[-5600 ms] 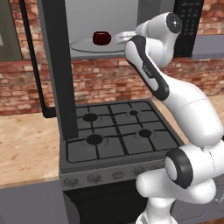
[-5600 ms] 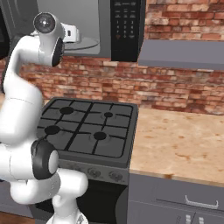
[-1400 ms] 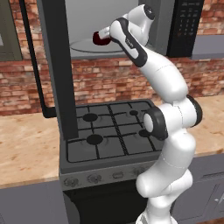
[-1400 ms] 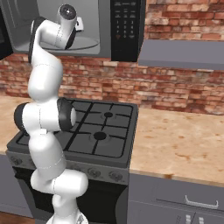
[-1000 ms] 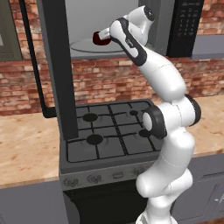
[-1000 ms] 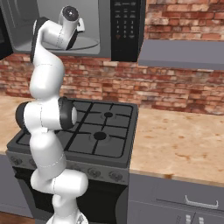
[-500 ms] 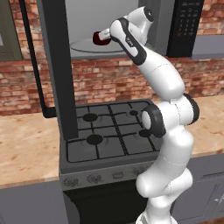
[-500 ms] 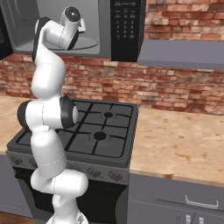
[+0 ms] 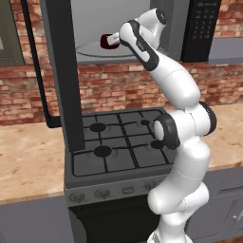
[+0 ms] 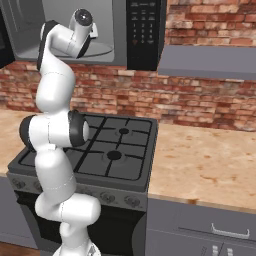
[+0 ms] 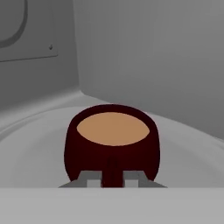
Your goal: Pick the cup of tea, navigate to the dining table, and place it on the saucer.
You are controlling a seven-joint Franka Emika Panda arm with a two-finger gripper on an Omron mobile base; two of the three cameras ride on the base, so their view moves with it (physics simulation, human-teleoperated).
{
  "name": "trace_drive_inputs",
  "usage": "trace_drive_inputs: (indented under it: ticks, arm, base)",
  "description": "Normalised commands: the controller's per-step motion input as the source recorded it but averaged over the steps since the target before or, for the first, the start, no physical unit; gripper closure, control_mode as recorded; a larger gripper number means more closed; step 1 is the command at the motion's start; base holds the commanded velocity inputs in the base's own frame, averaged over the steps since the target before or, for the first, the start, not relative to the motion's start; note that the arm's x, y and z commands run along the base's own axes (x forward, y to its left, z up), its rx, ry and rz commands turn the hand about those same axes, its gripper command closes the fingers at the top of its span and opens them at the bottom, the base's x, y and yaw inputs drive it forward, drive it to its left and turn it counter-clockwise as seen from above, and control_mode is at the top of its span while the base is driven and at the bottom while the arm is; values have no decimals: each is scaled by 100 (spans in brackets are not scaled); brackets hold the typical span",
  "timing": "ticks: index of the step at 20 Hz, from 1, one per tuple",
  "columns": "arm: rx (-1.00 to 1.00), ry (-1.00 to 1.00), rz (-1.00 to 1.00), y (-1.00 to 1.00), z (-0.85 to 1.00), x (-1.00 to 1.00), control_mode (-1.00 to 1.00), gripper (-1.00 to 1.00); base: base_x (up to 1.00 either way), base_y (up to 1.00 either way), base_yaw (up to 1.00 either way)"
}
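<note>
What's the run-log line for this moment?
phase: grasp | pincer: closed on handle of cup of tea | cup: upright, full, on microwave turntable | base: at stove

in the hand view the gripper (image 11: 113, 180) shows just its finger tips (image 11: 89, 179), and the grey band cuts off their lower parts. between the jaws, the cup (image 11: 112, 141) hides its own handle end and base. in the left base view the white hand covers the near side of the cup (image 9: 108, 42). in the right base view the arm (image 10: 67, 39) covers whatever sits past the jaws inside the microwave (image 10: 65, 12).
</note>
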Motion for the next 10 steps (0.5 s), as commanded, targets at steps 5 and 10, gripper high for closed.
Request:
trace_drive_inputs:
  ticks: [5, 10]
  arm:
    - [0, 0, 1, 0, -8, 0, -100, 100]
    - [-1, 1, 1, 3, -8, 1, -100, 100]
  base:
    - [0, 0, 0]
    - [0, 0, 0]
